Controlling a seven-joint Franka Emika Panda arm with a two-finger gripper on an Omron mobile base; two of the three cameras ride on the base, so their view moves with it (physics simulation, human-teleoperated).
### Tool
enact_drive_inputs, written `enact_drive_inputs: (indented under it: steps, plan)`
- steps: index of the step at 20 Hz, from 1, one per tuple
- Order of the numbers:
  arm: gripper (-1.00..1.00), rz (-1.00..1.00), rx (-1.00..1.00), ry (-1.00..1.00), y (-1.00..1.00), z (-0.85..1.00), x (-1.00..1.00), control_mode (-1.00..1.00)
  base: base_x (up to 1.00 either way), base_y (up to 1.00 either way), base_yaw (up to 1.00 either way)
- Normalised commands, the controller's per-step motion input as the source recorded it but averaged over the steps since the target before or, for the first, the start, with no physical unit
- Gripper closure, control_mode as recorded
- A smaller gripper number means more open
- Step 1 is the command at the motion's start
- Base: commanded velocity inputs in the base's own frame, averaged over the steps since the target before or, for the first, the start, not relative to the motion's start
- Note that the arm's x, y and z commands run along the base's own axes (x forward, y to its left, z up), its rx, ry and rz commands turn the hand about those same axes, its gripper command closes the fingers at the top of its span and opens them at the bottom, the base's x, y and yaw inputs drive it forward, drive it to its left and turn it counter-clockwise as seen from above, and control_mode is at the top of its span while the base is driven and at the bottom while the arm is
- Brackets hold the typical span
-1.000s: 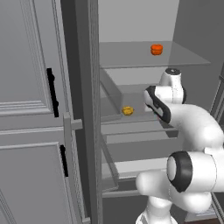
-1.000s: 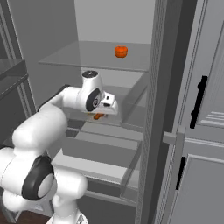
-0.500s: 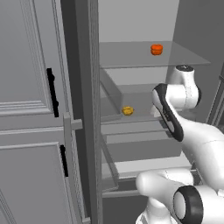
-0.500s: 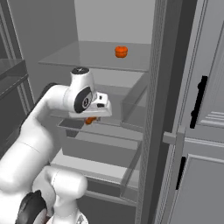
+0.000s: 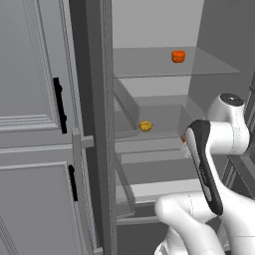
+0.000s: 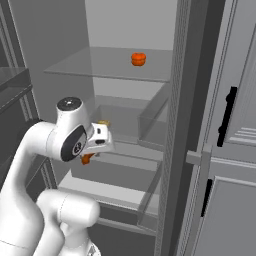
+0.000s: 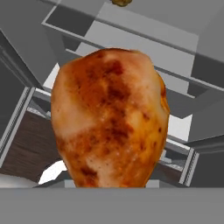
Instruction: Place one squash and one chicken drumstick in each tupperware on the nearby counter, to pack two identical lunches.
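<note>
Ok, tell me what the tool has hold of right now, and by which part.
The tool holds a chicken drumstick. In the hand view the drumstick rises from between the fingertips, so the hold is at its lower end; the contact itself is hidden behind the meat.

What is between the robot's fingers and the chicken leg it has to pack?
Nothing is: the chicken drumstick is already gripped in the gripper, out in front of the open fridge. The counter and tupperware it must reach aren't in view, so I can't tell about that path.
</note>
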Motion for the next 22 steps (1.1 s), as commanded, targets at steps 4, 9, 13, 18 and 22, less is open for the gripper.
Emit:
enact_drive_inputs:
  steps: [4,9,13,18,22]
  plan:
    - [1.0,0.0,0.0,0.0,0.0,0.0,-0.45,-1.0,0.0,0.0,0.0]
    - [1.0,0.0,0.0,0.0,0.0,0.0,0.0,1.0,-0.09,0.0,0.0]
    - [1.0,0.0,0.0,0.0,0.0,0.0,0.0,1.0,-0.99,0.0,0.0]
    - [1.0,0.0,0.0,0.0,0.0,0.0,0.0,1.0,-1.0,0.0,0.0]
    - [1.0,0.0,0.0,0.0,0.0,0.0,0.0,1.0,-1.0,0.06,0.07]
